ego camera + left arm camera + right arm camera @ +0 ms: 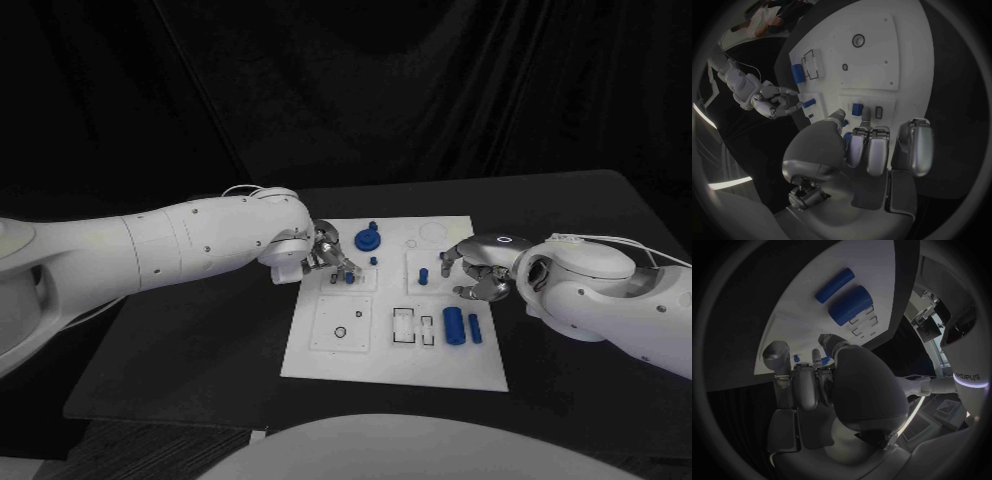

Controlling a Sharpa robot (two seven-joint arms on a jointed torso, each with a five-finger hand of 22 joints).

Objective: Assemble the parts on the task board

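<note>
The white task board lies mid-table. My left hand hovers over the board's upper left, thumb apart from the fingers, nothing in it. A small blue part stands just past its fingertips, and a round blue part sits beside it. My right hand is at the board's right edge with fingers apart, holding nothing, close to a small blue peg. A thick blue cylinder and a thin one lie lower right.
The black table surrounds the board, with bare room to its left and front. Outlined slots and a round hole mark the board's lower half.
</note>
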